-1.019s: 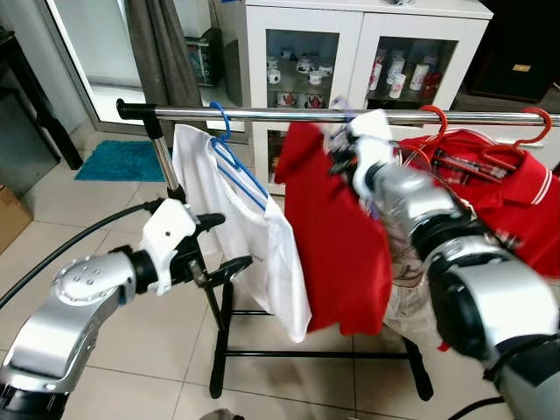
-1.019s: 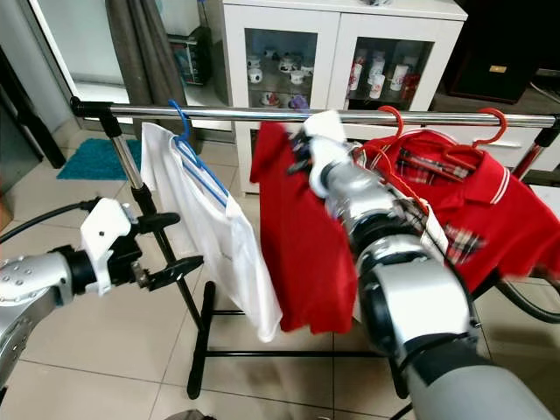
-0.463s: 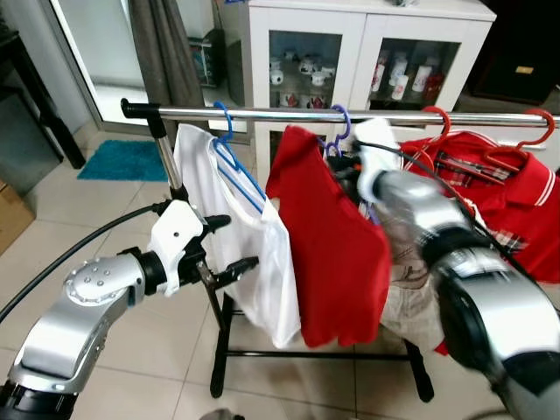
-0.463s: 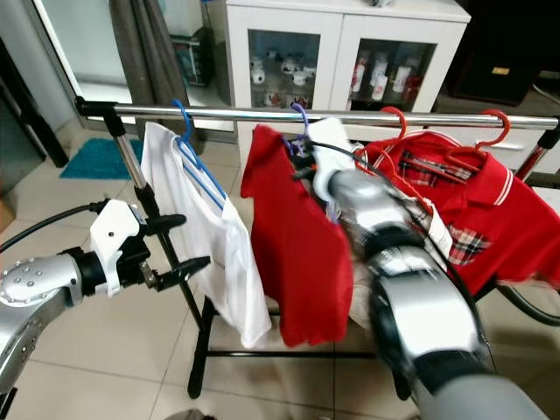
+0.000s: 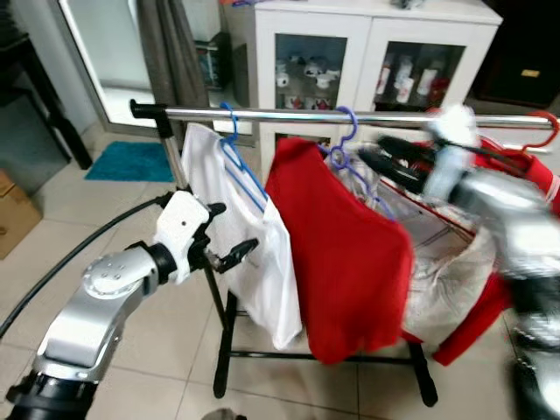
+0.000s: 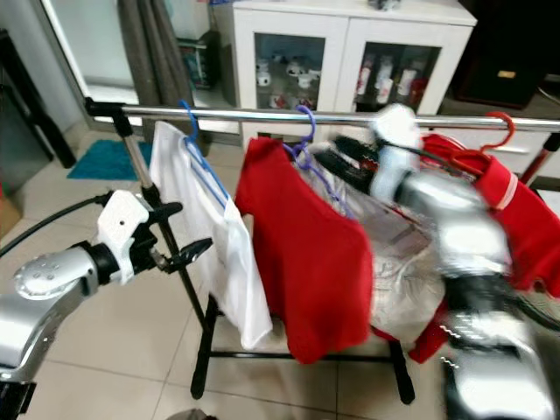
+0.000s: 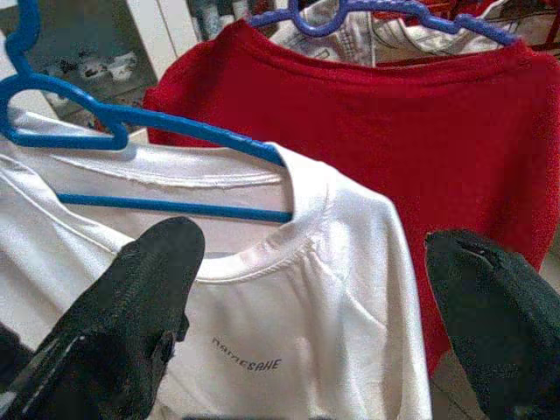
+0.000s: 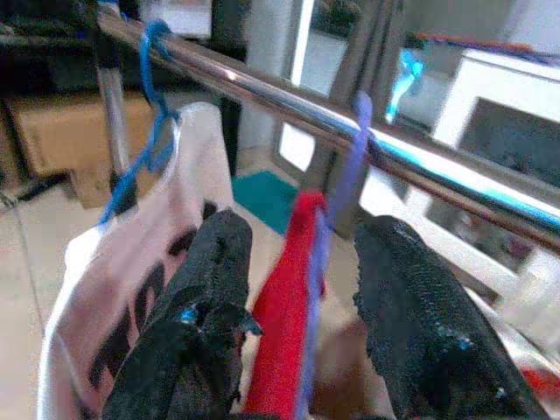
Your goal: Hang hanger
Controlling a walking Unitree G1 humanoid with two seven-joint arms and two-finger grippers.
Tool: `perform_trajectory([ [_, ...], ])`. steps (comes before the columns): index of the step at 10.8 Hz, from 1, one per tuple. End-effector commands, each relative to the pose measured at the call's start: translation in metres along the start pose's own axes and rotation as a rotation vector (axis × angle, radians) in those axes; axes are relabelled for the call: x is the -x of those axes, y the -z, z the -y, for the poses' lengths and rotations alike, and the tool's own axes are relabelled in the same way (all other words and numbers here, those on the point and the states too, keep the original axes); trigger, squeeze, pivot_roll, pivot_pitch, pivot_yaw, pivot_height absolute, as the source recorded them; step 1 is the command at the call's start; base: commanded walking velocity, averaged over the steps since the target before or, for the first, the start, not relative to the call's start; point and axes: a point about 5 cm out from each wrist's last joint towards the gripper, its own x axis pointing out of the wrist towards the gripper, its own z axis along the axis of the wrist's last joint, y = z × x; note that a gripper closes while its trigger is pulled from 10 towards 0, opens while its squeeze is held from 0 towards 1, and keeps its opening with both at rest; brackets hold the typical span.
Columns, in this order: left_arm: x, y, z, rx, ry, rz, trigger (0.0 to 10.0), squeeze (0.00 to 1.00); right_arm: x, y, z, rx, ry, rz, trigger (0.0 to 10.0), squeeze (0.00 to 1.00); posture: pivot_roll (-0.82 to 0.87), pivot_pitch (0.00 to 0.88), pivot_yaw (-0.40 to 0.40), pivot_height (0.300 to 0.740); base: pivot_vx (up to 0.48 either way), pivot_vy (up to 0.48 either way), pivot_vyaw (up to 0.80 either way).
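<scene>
On the rail (image 5: 289, 115), the purple hanger (image 5: 346, 144) hangs hook-up beside the empty, spread right gripper (image 5: 385, 160).

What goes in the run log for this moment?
purple hanger: hooked on rail | red shirt: hanging | right claw: open, beside hanger | left claw: open, near white shirt

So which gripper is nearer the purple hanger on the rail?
Right. The right gripper sits just beside the purple hanger, jaws open, on its right side. The left gripper is lower down by the white shirt, with jaws open.
</scene>
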Motion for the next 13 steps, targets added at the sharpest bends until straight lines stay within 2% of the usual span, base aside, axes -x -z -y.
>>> perform_trajectory([
  [1, -0.002, -0.004, 0.001, -0.019, 0.007, 0.012, 10.0, 0.00, 0.009, -0.003, 0.005, 0.033, 0.023, -0.020, 10.0, 1.00, -0.06, 0.000, 0.046, 0.740, 0.000, 0.000, 0.00],
  [3, -0.002, -0.003, 0.001, -0.031, 0.002, 0.016, 10.0, 0.00, 0.033, 0.003, 0.018, 0.089, 0.144, -0.118, 10.0, 1.00, -0.07, 0.000, 0.034, 0.740, 0.000, 0.000, 0.00],
  [4, -0.003, -0.003, 0.003, -0.033, 0.003, 0.022, 10.0, 0.00, 0.038, 0.012, 0.031, 0.143, 0.286, -0.205, 10.0, 1.00, -0.07, 0.000, 0.024, 0.740, 0.000, 0.000, 0.00],
  [6, -0.006, -0.007, 0.010, -0.015, 0.049, 0.053, 10.0, 0.00, 0.030, 0.022, 0.037, 0.111, 0.341, -0.219, 10.0, 1.00, -0.07, 0.000, 0.023, 0.740, 0.000, 0.000, 0.00],
  [7, -0.009, -0.013, 0.020, 0.007, 0.159, 0.081, 10.0, 0.00, 0.023, 0.030, 0.045, 0.133, 0.378, -0.271, 10.0, 1.00, -0.06, 0.000, 0.017, 0.740, 0.000, 0.000, 0.00],
  [8, -0.010, -0.018, 0.022, 0.012, 0.203, 0.096, 10.0, 0.00, 0.020, 0.032, 0.048, 0.142, 0.389, -0.289, 10.0, 1.00, -0.06, 0.000, 0.017, 0.740, 0.000, 0.000, 0.00],
  [9, -0.013, -0.023, 0.023, 0.006, 0.237, 0.110, 10.0, 0.00, 0.012, 0.034, 0.051, 0.111, 0.401, -0.282, 10.0, 1.00, -0.06, 0.000, 0.017, 0.740, 0.000, 0.000, 0.00],
  [10, -0.016, -0.024, 0.023, 0.000, 0.254, 0.113, 10.0, 0.00, 0.005, 0.039, 0.054, 0.107, 0.433, -0.316, 10.0, 0.62, -0.07, 0.000, 0.022, 0.740, 0.000, 0.000, 0.00],
  [11, -0.018, -0.025, 0.023, -0.003, 0.264, 0.117, 10.0, 0.00, 0.000, 0.042, 0.055, 0.086, 0.452, -0.336, 10.0, 0.00, -0.07, 0.000, 0.022, 0.740, 0.000, 0.000, 0.00],
  [12, -0.019, -0.027, 0.023, -0.001, 0.281, 0.120, 10.0, 0.00, -0.004, 0.046, 0.055, 0.051, 0.454, -0.341, 10.0, 0.00, -0.07, 0.000, 0.022, 0.740, 0.000, 0.000, 0.00],
  [13, -0.020, -0.027, 0.023, -0.004, 0.288, 0.119, 10.0, 0.00, -0.006, 0.051, 0.053, 0.009, 0.436, -0.356, 8.8, 0.00, -0.07, 0.000, 0.022, 0.740, 0.000, 0.000, 0.00],
])
